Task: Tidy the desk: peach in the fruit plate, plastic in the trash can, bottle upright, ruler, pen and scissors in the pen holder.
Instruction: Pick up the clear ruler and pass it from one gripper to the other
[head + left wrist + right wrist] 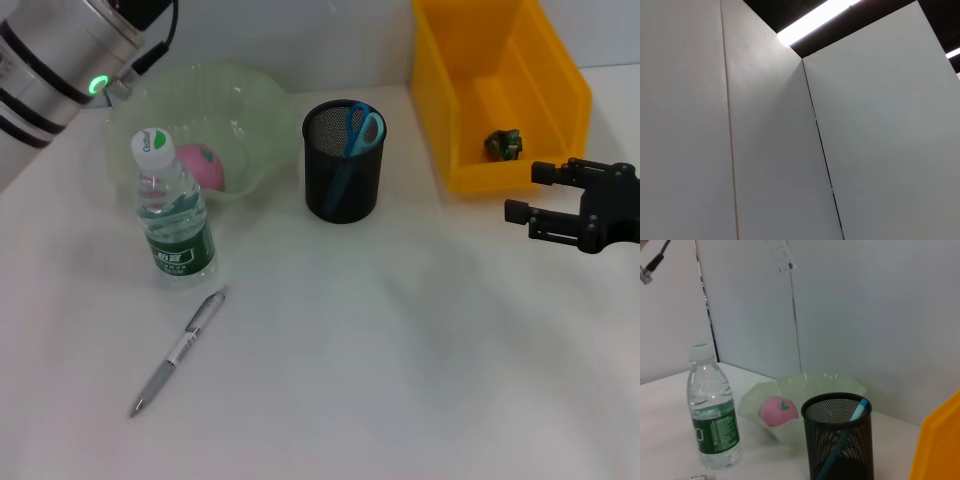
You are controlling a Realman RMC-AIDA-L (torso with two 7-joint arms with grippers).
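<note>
Standing ribbed clear bottle (173, 211), mesh pen holder (342, 165), slim pen (178, 352) flat, right end effector (527, 194) apart.

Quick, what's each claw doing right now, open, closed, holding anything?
Left claw: out of sight; only the arm shows at the upper left of the head view.
Right claw: open, holding nothing, hovering by the yellow bin.

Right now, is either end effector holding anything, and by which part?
Nothing is held. The right end effector hangs open and empty beside the yellow trash can. The left arm is raised at the table's far left, its end effector out of view; the pen lies loose on the desk.
</note>
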